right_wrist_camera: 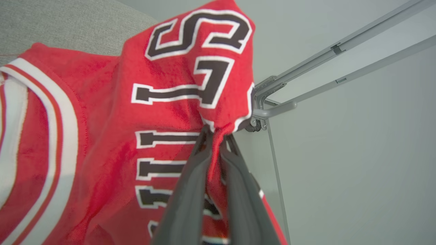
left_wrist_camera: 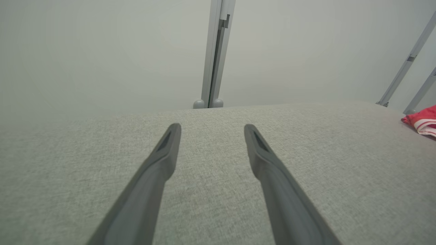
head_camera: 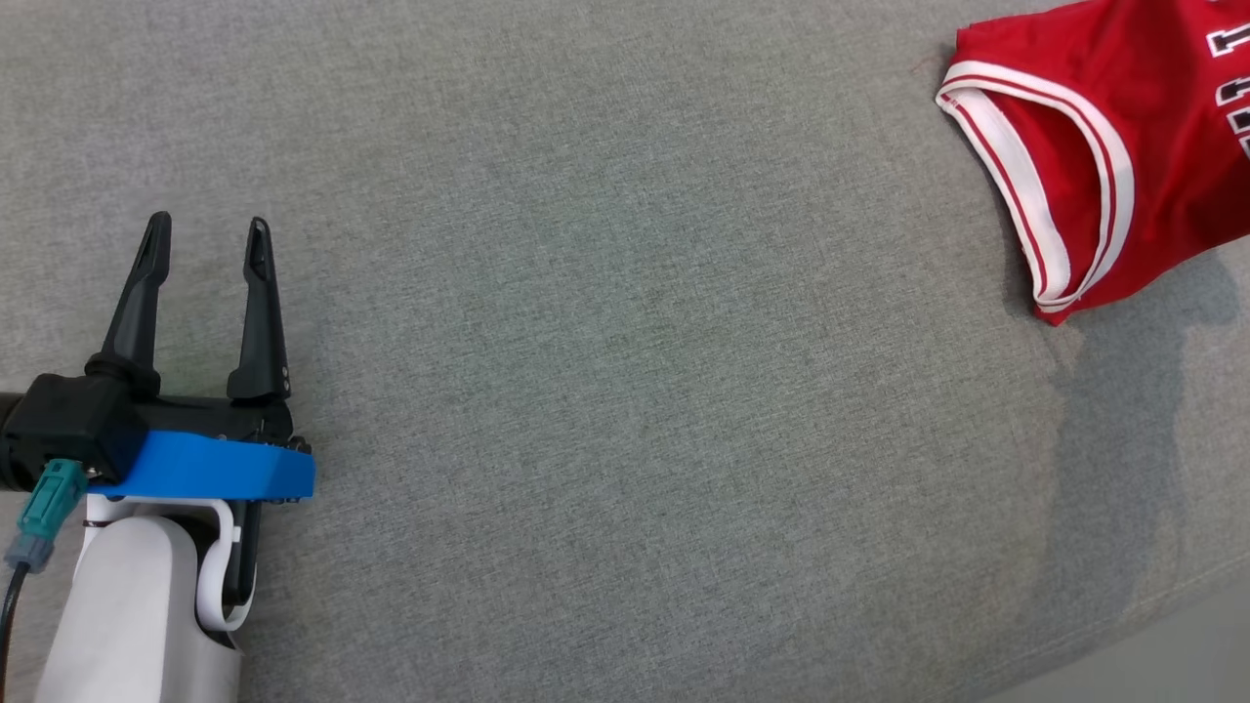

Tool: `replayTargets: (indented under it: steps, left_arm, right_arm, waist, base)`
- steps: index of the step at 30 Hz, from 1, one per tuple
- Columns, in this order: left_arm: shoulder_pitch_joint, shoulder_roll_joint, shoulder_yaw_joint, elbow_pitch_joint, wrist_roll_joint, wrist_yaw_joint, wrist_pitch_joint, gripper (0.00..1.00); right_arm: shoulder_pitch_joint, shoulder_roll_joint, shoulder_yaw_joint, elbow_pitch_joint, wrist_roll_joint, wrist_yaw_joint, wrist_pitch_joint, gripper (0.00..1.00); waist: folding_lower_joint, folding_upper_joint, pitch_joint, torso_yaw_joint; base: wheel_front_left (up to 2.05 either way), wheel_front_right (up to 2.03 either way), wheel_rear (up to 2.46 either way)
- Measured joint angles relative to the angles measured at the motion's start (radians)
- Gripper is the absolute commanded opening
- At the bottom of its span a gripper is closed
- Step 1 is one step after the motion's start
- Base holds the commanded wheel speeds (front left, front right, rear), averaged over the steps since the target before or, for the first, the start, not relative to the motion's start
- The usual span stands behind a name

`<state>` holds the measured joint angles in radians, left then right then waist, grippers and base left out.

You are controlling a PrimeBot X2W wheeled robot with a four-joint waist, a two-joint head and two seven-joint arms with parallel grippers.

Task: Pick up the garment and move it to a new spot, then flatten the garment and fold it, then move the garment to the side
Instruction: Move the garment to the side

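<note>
The garment [head_camera: 1133, 146] is a red sleeveless jersey with white-and-red trim and black lettering. It hangs partly lifted at the upper right of the head view, its armhole edge low over the grey surface. My right gripper [right_wrist_camera: 216, 134] is shut on a fold of the garment [right_wrist_camera: 163, 112], the cloth pinched between its two fingers. At the lower left of the head view my left gripper [head_camera: 207, 237] stands open, nothing between its fingers, well apart from the jersey. The left wrist view catches a corner of the garment [left_wrist_camera: 422, 120] at its far right.
A grey fabric surface [head_camera: 625, 391] spreads across the work area; its front edge shows at the lower right [head_camera: 1152, 654]. Grey metal frame posts [left_wrist_camera: 214, 54] stand behind the surface against a pale wall. More frame bars [right_wrist_camera: 340, 54] rise beyond the jersey.
</note>
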<state>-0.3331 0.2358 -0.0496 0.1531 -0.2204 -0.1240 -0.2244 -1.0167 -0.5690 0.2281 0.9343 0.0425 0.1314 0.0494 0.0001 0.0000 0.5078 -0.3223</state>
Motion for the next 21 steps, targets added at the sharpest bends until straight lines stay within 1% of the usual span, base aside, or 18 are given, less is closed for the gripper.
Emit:
replayTargets:
  steps: [1,2,7,12,15,18,19,21]
  left_arm:
    - [0.0,0.001,-0.001,0.0,-0.001,0.0,0.0,1.0]
    - [0.002,0.001,-0.001,0.001,-0.002,0.0,0.002,1.0]
    - [0.016,-0.007,-0.011,0.01,-0.006,0.007,0.001,1.0]
    - [0.04,-0.03,-0.017,0.047,-0.02,0.01,-0.015,1.0]
    - [0.065,-0.048,-0.018,0.076,-0.028,0.013,-0.025,1.0]
    - [0.094,-0.066,-0.02,0.105,-0.038,0.016,-0.03,1.0]
    - [0.122,-0.08,-0.02,0.121,-0.044,0.018,-0.034,1.0]
    - [0.142,-0.09,-0.022,0.139,-0.05,0.018,-0.035,1.0]
  right_arm:
    - [0.0,0.009,-0.011,0.01,-0.012,0.0,-0.007,0.93]
    - [0.0,0.017,-0.025,0.018,-0.023,0.0,-0.016,1.0]
    - [0.002,0.049,-0.098,0.053,-0.08,0.0,-0.033,1.0]
    - [0.039,0.099,-0.165,0.069,-0.1,0.0,-0.061,1.0]
    - [0.087,0.128,-0.184,0.065,-0.082,0.0,-0.107,1.0]
    - [0.151,0.156,-0.177,0.043,-0.041,-0.001,-0.162,1.0]
    - [0.201,0.166,-0.159,0.009,-0.004,-0.001,-0.195,1.0]
    - [0.257,0.183,-0.15,-0.033,0.04,-0.001,-0.222,1.0]
  waist:
    - [0.0,0.0,-0.003,0.002]
    - [0.0,0.0,-0.007,0.004]
    - [0.0,0.0,-0.044,0.02]
    - [-0.0002,0.0,-0.121,0.05]
    - [-0.0003,0.0,-0.185,0.077]
    - [-0.0003,0.0,-0.252,0.105]
    - [-0.0006,0.0,-0.297,0.125]
    - [-0.0005,0.0,-0.338,0.145]
  base:
    - [0.0,0.0,0.0]
    - [0.0,0.0,0.0]
    - [0.0,0.0,0.0]
    - [0.0,0.0,0.0]
    - [0.0,0.0,0.0]
    - [0.0,0.0,0.0]
    - [0.0,0.0,0.0]
    - [0.0,0.0,0.0]
